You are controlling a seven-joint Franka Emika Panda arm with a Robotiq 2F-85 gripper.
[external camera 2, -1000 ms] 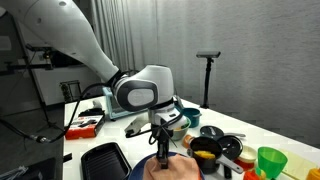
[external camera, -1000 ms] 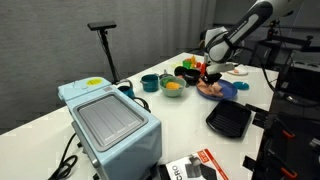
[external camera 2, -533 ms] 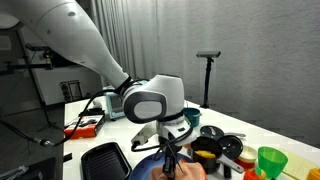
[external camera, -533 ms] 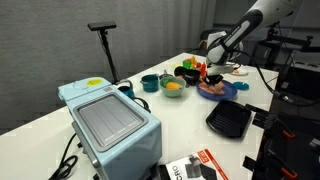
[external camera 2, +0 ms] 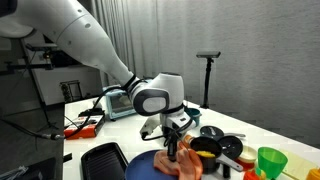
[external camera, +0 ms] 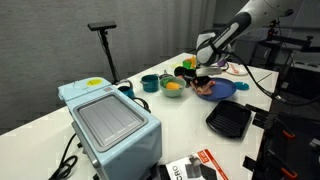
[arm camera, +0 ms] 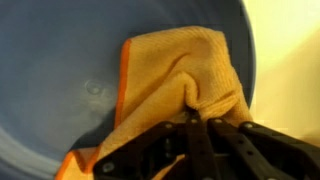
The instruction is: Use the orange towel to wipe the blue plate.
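Where the wrist view looks down its own fingers, the claw [arm camera: 196,122] is drawn together and clamped on a bunched fold of the orange towel [arm camera: 170,75]. The towel lies on the blue plate [arm camera: 60,85], puckering into the fingertips and spreading over the plate's floor, and the pale counter [arm camera: 290,70] shows past the rim. In an exterior view the claw [external camera 2: 172,150] points down onto the towel [external camera 2: 188,166] on the plate [external camera 2: 143,166], just beside a black tray [external camera 2: 105,157]. The white arm [external camera 2: 90,45] sweeps down from the top of the picture and bends at a bulky wrist. The plate's lower part is cut off by the frame edge. In an exterior view from across the counter [external camera: 190,130], beyond a light-blue oven [external camera: 110,120], the arm [external camera: 235,25] slants down to the plate [external camera: 226,88], near a bowl with orange contents [external camera: 172,88] and a teal cup [external camera: 149,82]. From that distance the towel is only a small reddish patch under the claw, and the fingertips are too small to make out.
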